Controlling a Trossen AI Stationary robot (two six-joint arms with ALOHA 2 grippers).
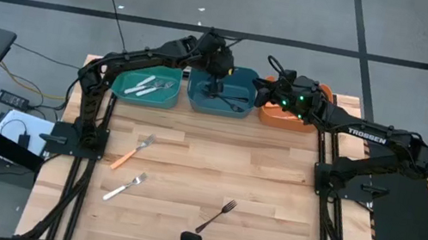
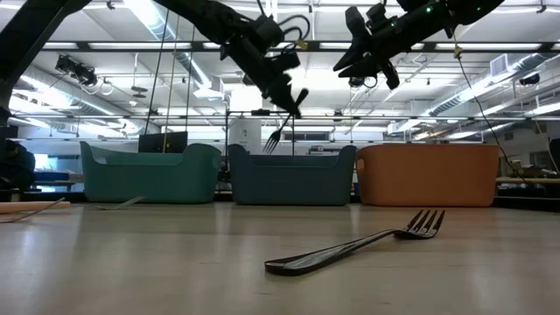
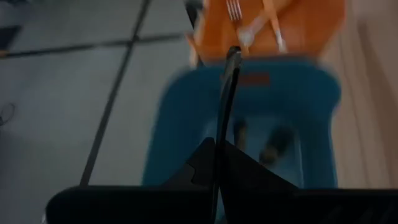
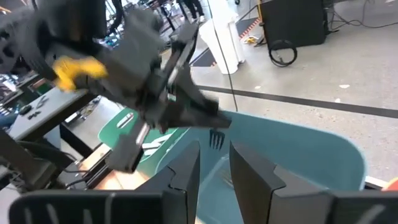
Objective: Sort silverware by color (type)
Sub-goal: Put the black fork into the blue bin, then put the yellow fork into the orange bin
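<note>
The left gripper [image 2: 282, 92] pinches a black fork [image 2: 282, 127] above the blue bin [image 1: 220, 95], its tines blurred. The right gripper [image 4: 214, 163] hovers beside it, fingers parted, over the bin's edge.

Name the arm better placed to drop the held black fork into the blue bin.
Left. The left gripper already holds the black fork tines-down above the blue bin. The right gripper hovers nearby, open and holding nothing.
</note>
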